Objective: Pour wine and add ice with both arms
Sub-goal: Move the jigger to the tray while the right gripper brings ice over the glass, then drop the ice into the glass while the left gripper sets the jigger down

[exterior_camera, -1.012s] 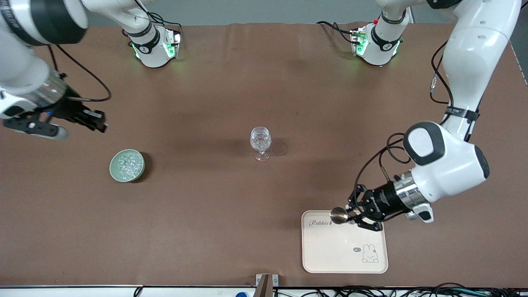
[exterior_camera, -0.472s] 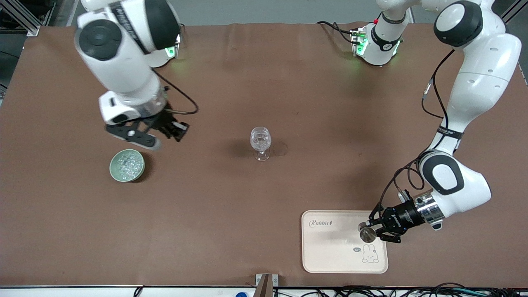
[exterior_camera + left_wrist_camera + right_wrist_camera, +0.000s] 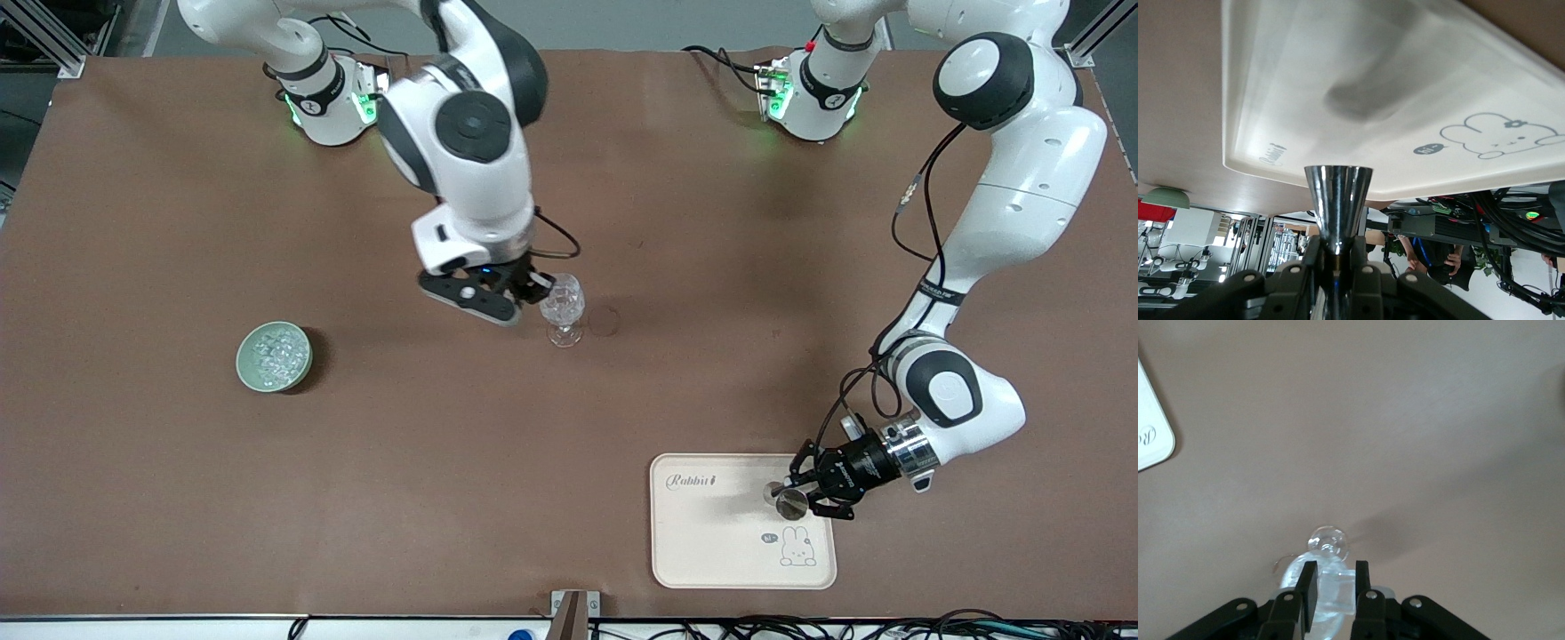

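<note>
Right pincer (image 3: 539, 293) positioned over stemmed glass (image 3: 562, 307) at desk (image 3: 133, 444) centre, fingers (image 3: 1307, 587) clenched on clear ice cube (image 3: 1336, 590). More ice (image 3: 274, 354) piled in green bowl (image 3: 274, 356) toward right arm's end. Left pincer (image 3: 794, 500) held over cream tray (image 3: 742, 522), metal jigger (image 3: 790, 503) grasped by waist.

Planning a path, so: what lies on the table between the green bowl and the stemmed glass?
Only bare brown tabletop between the green bowl and the stemmed glass, seen in the front view.
</note>
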Robot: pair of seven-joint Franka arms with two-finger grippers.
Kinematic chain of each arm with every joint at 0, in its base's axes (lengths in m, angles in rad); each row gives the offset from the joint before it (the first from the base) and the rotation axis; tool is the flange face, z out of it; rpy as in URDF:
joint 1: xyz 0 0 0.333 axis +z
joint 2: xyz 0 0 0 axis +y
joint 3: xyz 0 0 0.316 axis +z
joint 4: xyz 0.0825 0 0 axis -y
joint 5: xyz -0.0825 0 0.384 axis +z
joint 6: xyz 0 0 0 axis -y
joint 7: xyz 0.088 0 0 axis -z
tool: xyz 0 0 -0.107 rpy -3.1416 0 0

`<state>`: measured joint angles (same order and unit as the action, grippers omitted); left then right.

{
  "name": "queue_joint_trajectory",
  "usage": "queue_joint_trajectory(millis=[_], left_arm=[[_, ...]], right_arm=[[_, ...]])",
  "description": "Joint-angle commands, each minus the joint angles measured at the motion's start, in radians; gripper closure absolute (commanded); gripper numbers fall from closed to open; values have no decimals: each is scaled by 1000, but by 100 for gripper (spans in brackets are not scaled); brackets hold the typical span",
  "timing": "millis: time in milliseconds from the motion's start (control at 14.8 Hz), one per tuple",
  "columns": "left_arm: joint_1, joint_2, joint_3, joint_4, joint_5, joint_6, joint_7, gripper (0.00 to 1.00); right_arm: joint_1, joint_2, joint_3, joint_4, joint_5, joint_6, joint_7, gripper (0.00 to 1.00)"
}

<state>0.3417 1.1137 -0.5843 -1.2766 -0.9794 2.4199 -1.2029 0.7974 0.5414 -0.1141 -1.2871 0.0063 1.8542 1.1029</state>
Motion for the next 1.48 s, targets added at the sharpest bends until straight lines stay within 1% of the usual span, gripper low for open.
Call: queue_joint_trajectory(millis=[0,202,270,405,675,810,877,944,1012,1147,1282,1349,1417], left_arm=[[10,26,-12,29,-48,-51,101,99],[13,31,-11,25,-50,-55,132,99],[17,34,-11,23,-53,-55,172,99],[17,43,-11,23,-84,-56,198,99],[17,55,-5,14,-88,-62,269,96],[17,58,-3,16,-90,-62,269,93],[19,58,-3,14,-90,-64,269,88],[17,57,-3,14,-90,-64,269,76],[17,54,-3,14,-90,-64,267,53],[17,46,-3,14,-82,-62,266,0],[22,23,9,14,-71,-64,263,0],[28,-4,21,7,-41,-80,263,0],[33,-38,32,-1,35,-112,267,0]], right_arm=[[29,49,-13,46,9,8,35,100],[69,55,-13,42,9,8,37,99],[83,55,-13,40,9,8,37,99],[108,55,-13,38,9,8,38,99],[118,55,-13,17,3,10,40,99],[118,57,-15,15,0,11,35,99],[114,57,-15,15,0,10,29,99],[111,57,-15,15,-3,13,26,99],[109,60,-15,14,-12,19,25,99],[109,81,-15,14,-22,34,25,99],[108,86,-15,12,-26,39,23,98],[105,91,-15,12,-35,39,20,98],[102,91,-15,12,-42,39,18,97]])
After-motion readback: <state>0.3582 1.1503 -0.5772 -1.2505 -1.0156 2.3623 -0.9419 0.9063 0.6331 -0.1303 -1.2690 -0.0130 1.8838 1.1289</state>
